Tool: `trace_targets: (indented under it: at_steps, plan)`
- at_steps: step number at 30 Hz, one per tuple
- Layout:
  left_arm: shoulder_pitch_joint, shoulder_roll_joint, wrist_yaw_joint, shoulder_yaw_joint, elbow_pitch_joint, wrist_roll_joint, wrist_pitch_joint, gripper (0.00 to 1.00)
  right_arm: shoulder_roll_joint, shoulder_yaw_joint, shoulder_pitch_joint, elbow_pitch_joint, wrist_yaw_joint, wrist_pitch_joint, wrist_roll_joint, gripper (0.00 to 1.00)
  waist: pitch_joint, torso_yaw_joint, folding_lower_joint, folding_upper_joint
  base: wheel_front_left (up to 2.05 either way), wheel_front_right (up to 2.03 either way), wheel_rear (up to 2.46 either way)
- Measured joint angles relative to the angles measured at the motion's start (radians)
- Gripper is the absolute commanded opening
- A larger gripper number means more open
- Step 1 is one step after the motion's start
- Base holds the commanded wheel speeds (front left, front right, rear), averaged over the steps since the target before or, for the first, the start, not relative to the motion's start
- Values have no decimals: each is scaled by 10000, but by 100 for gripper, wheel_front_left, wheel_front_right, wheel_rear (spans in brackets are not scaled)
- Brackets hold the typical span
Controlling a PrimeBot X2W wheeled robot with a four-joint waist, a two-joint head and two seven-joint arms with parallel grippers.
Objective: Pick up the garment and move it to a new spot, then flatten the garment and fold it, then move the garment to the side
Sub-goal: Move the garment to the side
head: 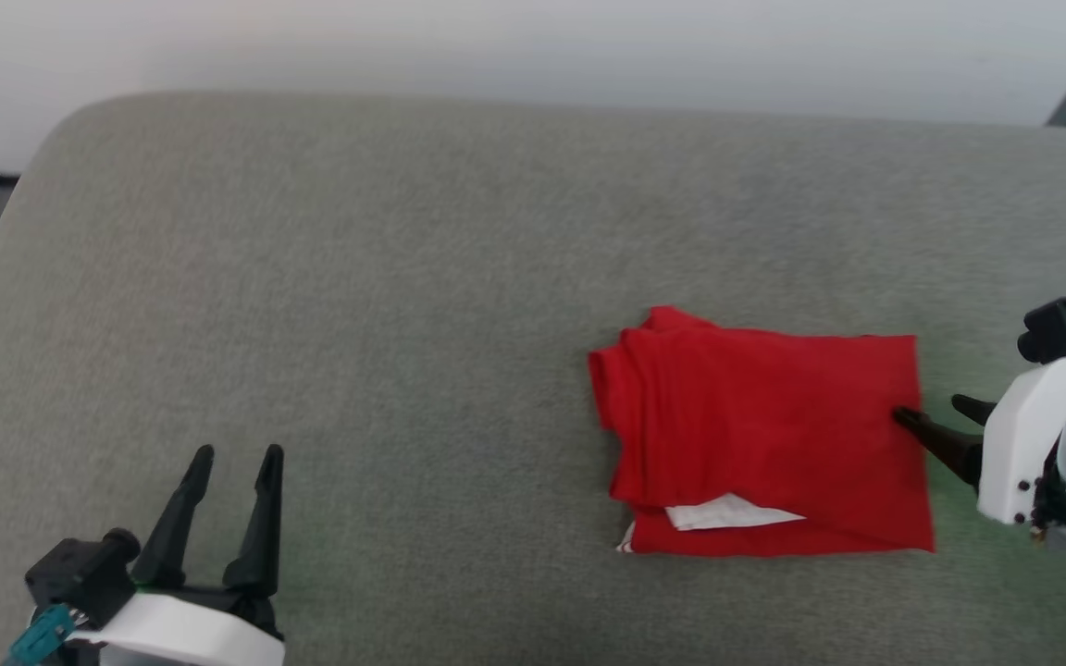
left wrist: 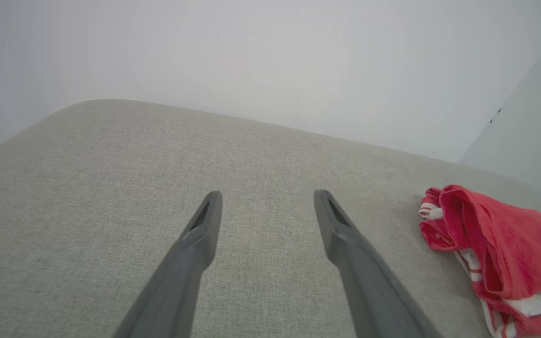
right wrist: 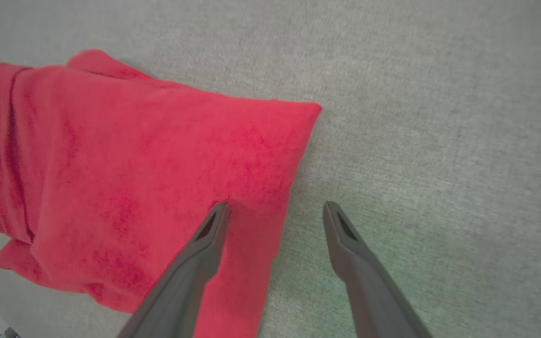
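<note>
Head view: the garment [head: 764, 435], a red jersey folded into a rough rectangle with a white strip showing at its near edge, lies right of centre on a padded grey surface [head: 403, 277]. It looks light, soft and floppy, so its layers would likely slide apart unless pinched through the full stack at an edge. The right end effector [head: 931, 408] stands released at the garment's right edge, one finger over cloth, one over bare padding, and the left end effector [head: 239, 455] rests released, well apart. Any chest lettering is folded from sight, and whether that finger touches the cloth is unclear.
</note>
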Motion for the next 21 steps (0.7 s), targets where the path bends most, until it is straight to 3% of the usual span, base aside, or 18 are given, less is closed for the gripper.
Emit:
trace_targets:
  at_steps: [13,14,15,21]
  plan:
    - [-622,-270,0,-376,276,-267,0,100,209,593,-1449,1772,-4,3129,493,100,881,739,0,0,0,0,0]
    - [-679,-297,0,-397,297,-280,0,100,190,696,-1503,1741,-8,3158,458,57,898,748,0,0,0,0,0]
    - [-742,-314,0,-410,311,-286,0,100,188,754,-1535,1707,-10,3137,420,3,912,748,0,1,0,0,0]
    - [-938,-194,0,-422,349,-399,0,100,173,1068,-1647,1185,0,2637,487,0,903,555,0,0,0,0,0]
